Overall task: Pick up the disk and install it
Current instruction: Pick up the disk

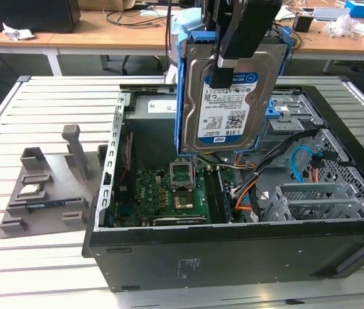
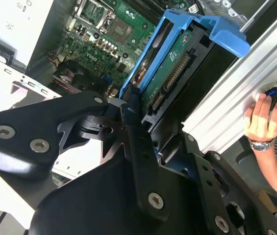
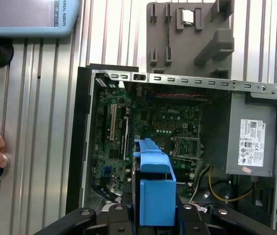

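Observation:
The disk (image 1: 230, 96), a silver hard drive with a white-and-blue label in a blue carrier bracket (image 1: 183, 90), hangs upright above the open computer case (image 1: 233, 251). My gripper (image 1: 223, 74) is shut on it from above, one black finger lying across the labelled face. In the second wrist view the disk (image 2: 170, 68) is seen edge-on, its green board and connector showing, clamped between black fingers (image 2: 131, 105). The first wrist view looks down past the blue carrier (image 3: 155, 191) onto the motherboard (image 3: 163, 122).
Inside the case are the motherboard (image 1: 175, 193), a grey power supply (image 3: 248, 137), cables and metal drive cages (image 1: 317, 199). A grey parts fixture (image 1: 46, 180) lies at the exterior view's left. A person's hand (image 2: 263, 115) rests on a button beside the slatted table (image 1: 14, 129).

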`<state>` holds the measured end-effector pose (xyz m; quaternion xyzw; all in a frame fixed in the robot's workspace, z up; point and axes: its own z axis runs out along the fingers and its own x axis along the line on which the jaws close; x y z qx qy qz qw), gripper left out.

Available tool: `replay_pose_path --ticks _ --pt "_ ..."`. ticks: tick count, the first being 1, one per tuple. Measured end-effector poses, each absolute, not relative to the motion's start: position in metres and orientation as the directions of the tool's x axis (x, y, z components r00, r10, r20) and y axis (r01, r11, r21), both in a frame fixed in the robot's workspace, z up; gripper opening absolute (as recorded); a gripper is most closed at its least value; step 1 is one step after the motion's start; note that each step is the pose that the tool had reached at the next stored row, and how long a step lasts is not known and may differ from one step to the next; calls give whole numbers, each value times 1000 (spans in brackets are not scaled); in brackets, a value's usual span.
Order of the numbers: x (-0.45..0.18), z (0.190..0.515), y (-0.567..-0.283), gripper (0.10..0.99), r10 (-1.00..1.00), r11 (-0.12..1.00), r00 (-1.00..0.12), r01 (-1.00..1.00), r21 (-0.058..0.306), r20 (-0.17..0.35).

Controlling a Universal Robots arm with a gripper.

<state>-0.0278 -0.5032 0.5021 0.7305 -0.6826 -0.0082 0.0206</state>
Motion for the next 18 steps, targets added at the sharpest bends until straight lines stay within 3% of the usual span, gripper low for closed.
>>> replay_pose_path --ticks 18 --pt "9 501 -503 369 -998 -67 68 -997 41 16"
